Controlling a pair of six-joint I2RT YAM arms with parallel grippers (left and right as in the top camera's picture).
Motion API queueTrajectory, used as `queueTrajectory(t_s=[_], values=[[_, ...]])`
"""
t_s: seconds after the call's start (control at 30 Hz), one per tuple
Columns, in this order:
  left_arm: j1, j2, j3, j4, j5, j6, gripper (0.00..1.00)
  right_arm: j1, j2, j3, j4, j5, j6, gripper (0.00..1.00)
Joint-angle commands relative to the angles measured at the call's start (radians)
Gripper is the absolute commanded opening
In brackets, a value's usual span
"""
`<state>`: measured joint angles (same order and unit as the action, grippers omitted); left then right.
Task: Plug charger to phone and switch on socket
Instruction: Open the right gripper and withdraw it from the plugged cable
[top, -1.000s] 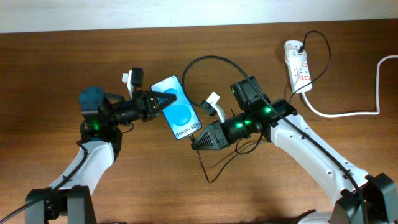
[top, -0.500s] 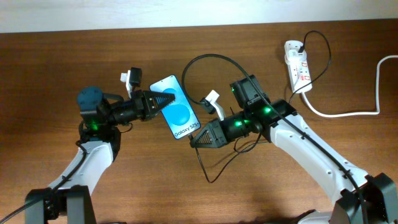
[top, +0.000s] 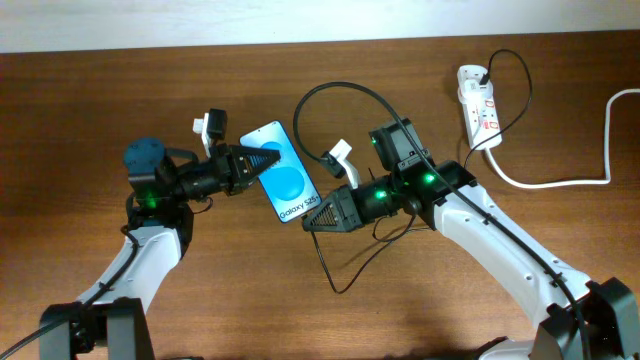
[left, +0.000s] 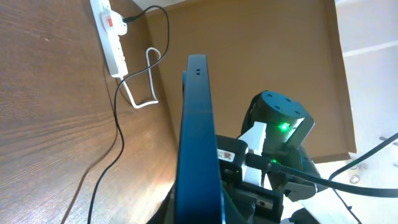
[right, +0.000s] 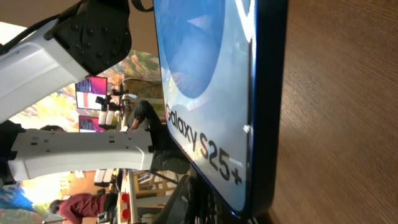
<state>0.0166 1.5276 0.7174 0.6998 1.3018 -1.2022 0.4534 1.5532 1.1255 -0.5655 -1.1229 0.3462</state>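
The phone, its blue screen facing up, is held off the table, and my left gripper is shut on its upper end. In the left wrist view the phone shows edge-on, rising from between the jaws. My right gripper is shut on the charger's plug end, right at the phone's lower edge, below the "Galaxy S25+" text. The plug tip itself is hidden. The black charger cable loops from the gripper, over the table, to the white socket at the back right.
A thick white cord runs from the socket to the right edge. More slack charger cable lies in front of the right arm. In the left wrist view the socket and the right arm's wrist lie beyond the phone.
My right gripper has crept a little left and up, closer to the phone's lower edge. The left gripper and the phone have barely shifted.
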Motion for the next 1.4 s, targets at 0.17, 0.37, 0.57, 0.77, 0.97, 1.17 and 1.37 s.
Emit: queueTrajectory(t_s=[0.17, 0.37, 0.57, 0.77, 0.97, 1.17, 1.37], values=[[-0.051, -0.018, -0.006, -0.062, 0.236, -0.005, 0.0, -0.009, -0.009, 0.027, 0.069, 0.024, 0.03, 0.04], [-0.051, -0.018, -0.006, -0.063, 0.221, -0.017, 0.0, -0.009, -0.009, 0.027, 0.028, 0.024, 0.03, 0.05], [-0.051, -0.018, -0.006, -0.063, 0.22, -0.017, 0.0, -0.009, -0.009, 0.027, -0.005, 0.009, 0.03, 0.17], [-0.051, -0.018, -0.006, -0.061, 0.187, 0.031, 0.0, -0.018, -0.009, 0.027, -0.006, -0.024, 0.03, 0.43], [-0.029, -0.018, -0.006, -0.067, 0.159, 0.018, 0.0, -0.129, -0.009, 0.027, -0.018, -0.108, 0.029, 0.81], [-0.017, -0.018, -0.006, -0.065, 0.137, -0.159, 0.0, -0.273, -0.009, 0.027, -0.082, -0.108, 0.026, 0.95], [-0.018, -0.001, 0.02, -0.058, 0.046, -0.158, 0.0, -0.371, -0.009, 0.027, -0.099, -0.103, 0.011, 0.99]])
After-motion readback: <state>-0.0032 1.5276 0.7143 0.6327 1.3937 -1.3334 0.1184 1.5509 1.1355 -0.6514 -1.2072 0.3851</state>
